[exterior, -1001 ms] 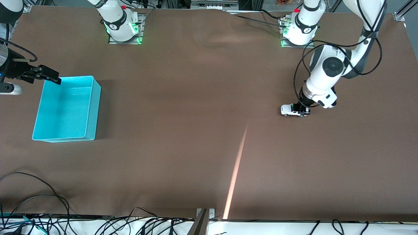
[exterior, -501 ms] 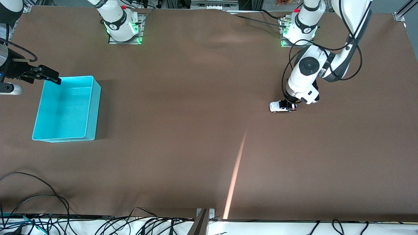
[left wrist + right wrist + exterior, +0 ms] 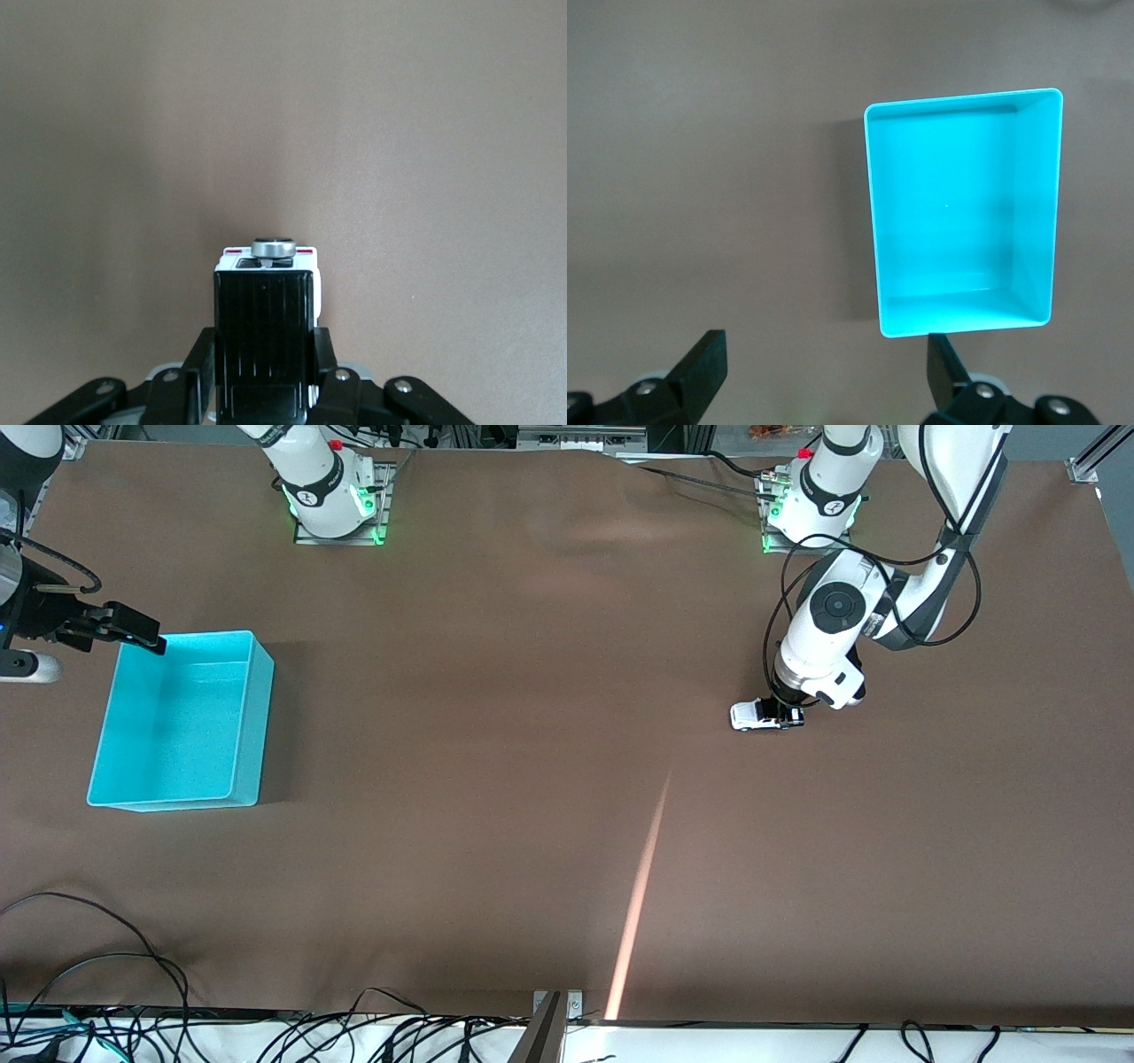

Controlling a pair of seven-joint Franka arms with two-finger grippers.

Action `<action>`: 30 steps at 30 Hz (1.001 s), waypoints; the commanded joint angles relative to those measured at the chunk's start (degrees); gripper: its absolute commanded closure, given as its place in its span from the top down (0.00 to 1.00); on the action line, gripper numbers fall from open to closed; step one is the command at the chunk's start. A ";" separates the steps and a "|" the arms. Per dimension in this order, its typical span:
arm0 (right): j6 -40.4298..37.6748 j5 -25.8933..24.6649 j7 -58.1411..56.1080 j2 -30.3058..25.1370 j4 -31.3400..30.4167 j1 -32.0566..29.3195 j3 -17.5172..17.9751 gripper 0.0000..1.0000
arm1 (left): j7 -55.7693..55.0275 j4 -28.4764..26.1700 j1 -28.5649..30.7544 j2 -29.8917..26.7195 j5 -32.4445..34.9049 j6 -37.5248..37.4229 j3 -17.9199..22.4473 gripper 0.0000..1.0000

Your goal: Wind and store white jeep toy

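In the front view the left gripper [image 3: 787, 715] pinches the white jeep toy [image 3: 760, 716] on the counter [image 3: 532, 691] toward the left arm's end, its long axis pointing toward the turquoise bin [image 3: 182, 722], while the right wrist view shows the waiting right gripper [image 3: 824, 367] with fingers spread beside that bin

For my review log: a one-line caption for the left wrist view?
Left gripper shut on the white jeep toy above the brown table.

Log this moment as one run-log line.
left gripper: shut on white jeep toy, on table toward left arm's end | right gripper: open, waits over table beside turquoise bin | bin: empty
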 commanded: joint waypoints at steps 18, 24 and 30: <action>-1.09 0.59 -0.09 0.70 1.67 -0.17 -0.05 1.00 | 11.47 1.89 5.04 3.72 4.21 0.15 4.84 0.14; -1.09 0.59 -0.09 0.70 1.67 -0.17 -0.05 1.00 | 15.08 1.89 5.13 3.72 4.21 0.32 7.39 0.14; -1.09 0.59 -0.27 0.70 1.67 -0.17 -0.05 1.00 | 18.24 1.89 5.13 3.81 4.21 1.55 10.11 0.14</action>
